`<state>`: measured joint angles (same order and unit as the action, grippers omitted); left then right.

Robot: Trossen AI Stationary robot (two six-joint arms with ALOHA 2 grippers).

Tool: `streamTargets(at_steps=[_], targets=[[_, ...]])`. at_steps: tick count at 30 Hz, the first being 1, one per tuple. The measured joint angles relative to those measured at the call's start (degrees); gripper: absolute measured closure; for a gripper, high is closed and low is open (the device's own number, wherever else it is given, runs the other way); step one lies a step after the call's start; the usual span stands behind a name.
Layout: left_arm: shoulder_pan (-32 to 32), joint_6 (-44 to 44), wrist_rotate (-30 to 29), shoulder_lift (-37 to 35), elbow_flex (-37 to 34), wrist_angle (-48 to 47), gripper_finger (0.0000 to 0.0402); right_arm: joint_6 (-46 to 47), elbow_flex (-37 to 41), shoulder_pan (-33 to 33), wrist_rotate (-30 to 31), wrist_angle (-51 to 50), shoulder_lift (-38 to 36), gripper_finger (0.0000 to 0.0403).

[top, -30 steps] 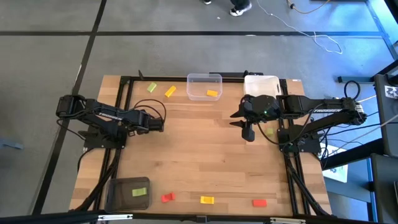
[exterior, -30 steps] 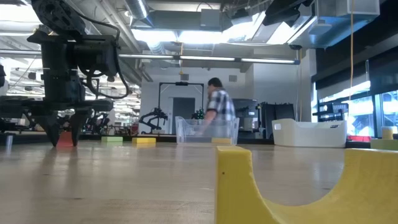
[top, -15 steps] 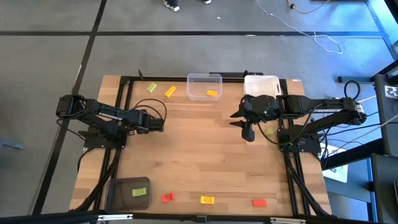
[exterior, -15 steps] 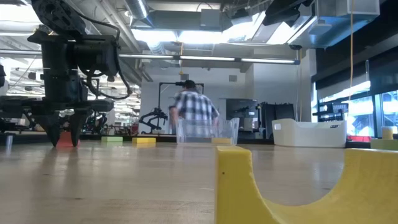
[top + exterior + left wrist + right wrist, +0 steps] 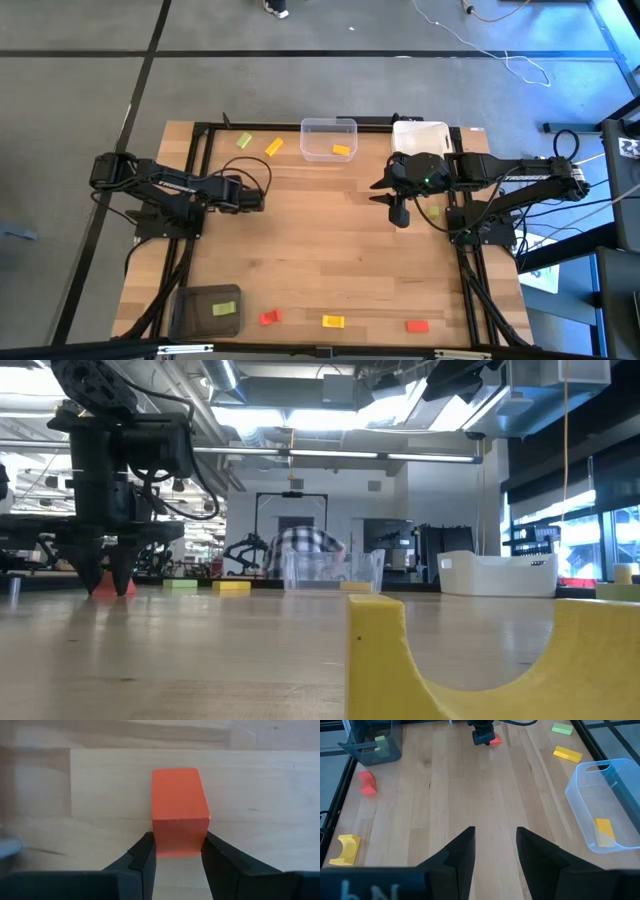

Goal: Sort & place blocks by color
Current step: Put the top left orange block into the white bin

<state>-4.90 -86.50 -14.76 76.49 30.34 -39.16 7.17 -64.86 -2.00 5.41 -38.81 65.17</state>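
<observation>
The left gripper [image 5: 262,199] is seen left of centre in the high view, low over the wooden table [image 5: 330,260]. In the left wrist view its fingers [image 5: 145,860] are pressed against both sides of a red block [image 5: 180,810], which rests on the wood, so the claw is clamped on that block. In the low view the same gripper [image 5: 108,582] stands at the left of the frame with the red block [image 5: 105,586] between its tips at table level.

The right gripper [image 5: 400,216] is held right of centre in the high view, above bare wood; in the right wrist view its fingers [image 5: 462,852] are apart with nothing between them.

At the top of the high view a green block [image 5: 244,141] and a yellow block [image 5: 273,147] lie side by side, left of a clear bin [image 5: 329,139] with another yellow block [image 5: 342,151] inside. A white bin [image 5: 420,134] sits just right of it. Along the bottom edge are laid a dark grey bin [image 5: 208,312] holding a green block [image 5: 225,308], then a red arch block [image 5: 269,317], a yellow arch block [image 5: 333,321] and a red flat block [image 5: 417,325]. A person [image 5: 300,547] is glimpsed behind the clear bin in the low view.
</observation>
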Motion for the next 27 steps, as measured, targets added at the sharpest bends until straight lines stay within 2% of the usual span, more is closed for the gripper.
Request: streamTargets(at_steps=[13, 27], targets=[[0.05, 26.84, 3.36, 0.11, 10.23, 0.56, 0.0276, 0.07, 0.0, 0.0, 0.0, 0.0, 0.0, 0.026], [0.77, 58.84, 15.18, 0.07, 26.6, 0.28, 0.0276, -0.01, 0.0, -0.02, 0.0, 0.0, 0.0, 0.026]])
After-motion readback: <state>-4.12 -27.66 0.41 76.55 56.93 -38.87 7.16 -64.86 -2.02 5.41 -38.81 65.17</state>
